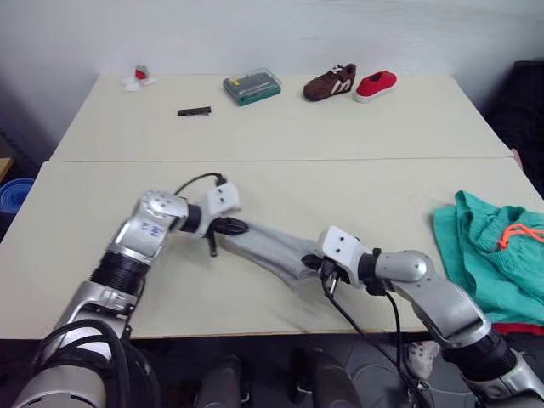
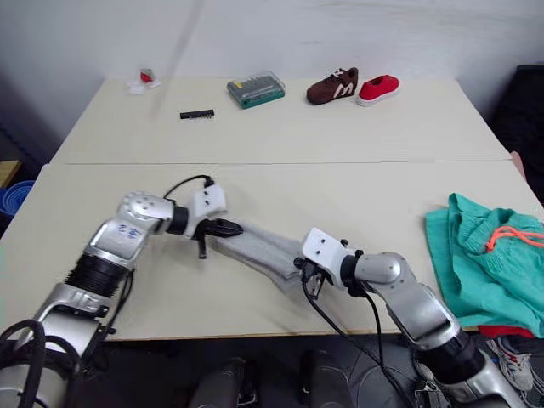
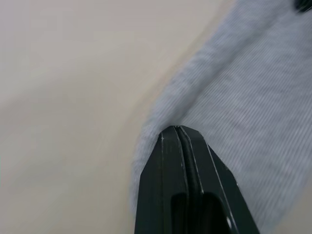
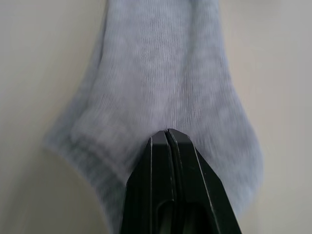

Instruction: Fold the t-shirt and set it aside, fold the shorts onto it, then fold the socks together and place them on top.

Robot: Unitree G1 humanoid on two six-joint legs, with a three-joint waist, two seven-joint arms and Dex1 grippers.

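Both arms are down over the near edge of the desk [image 1: 280, 127], one at each end of the grey socks [image 1: 270, 251]. The socks lie stretched out flat on the desk surface, running slantwise a little way in from the near edge, roughly midway along it. The left claw [image 1: 231, 226] has its two black fingers [image 3: 181, 161] pressed tight together on one end of the knit; the left wrist view shows the cloth bunched right at the tips. The right claw [image 1: 313, 263] is pinched the same way on the other, wider end, its fingers [image 4: 168, 156] closed flat against each other with grey fabric spreading out from them on both sides.

Over by the near right corner the teal shorts [image 1: 489, 255] sit in a rumpled heap, the orange drawstring [image 1: 520, 233] curling on top. A strip of the red t-shirt [image 1: 518, 328] peeks out from beneath them at the desk's near edge, so the shorts rest on it.

Along the far edge stand a brown shoe [image 1: 331, 82] and a small red shoe [image 1: 376, 85] side by side, touching or nearly so. Just beside them is a green bit case [image 1: 252, 86], then a small black strip [image 1: 195, 111] closer in, and a little red-and-white object [image 1: 140, 76] near the far left corner.
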